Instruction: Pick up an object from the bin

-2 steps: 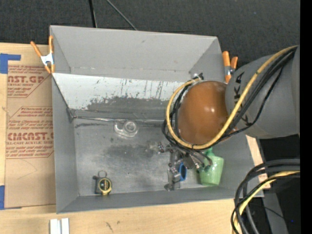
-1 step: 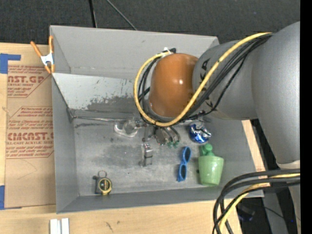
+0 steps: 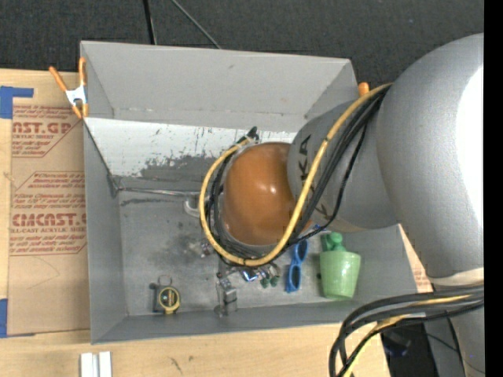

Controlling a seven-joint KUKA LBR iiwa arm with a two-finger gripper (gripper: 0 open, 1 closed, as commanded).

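My gripper (image 3: 227, 295) reaches down under the orange wrist cover, close to the bin's near wall and left of centre. A pair of blue sunglasses (image 3: 295, 266) lies just to its right on the bin floor. Further right, a light green plastic bottle (image 3: 339, 270) with a darker green cap stands against the near wall. To the gripper's left, a small round yellow and black tape measure (image 3: 166, 298) lies in the near left part. I see nothing held in the gripper.
A small pale metallic thing (image 3: 191, 205) lies on the floor left of the wrist cover. The arm and its cables cover the bin's right and middle. The left half of the floor is scuffed bare metal.
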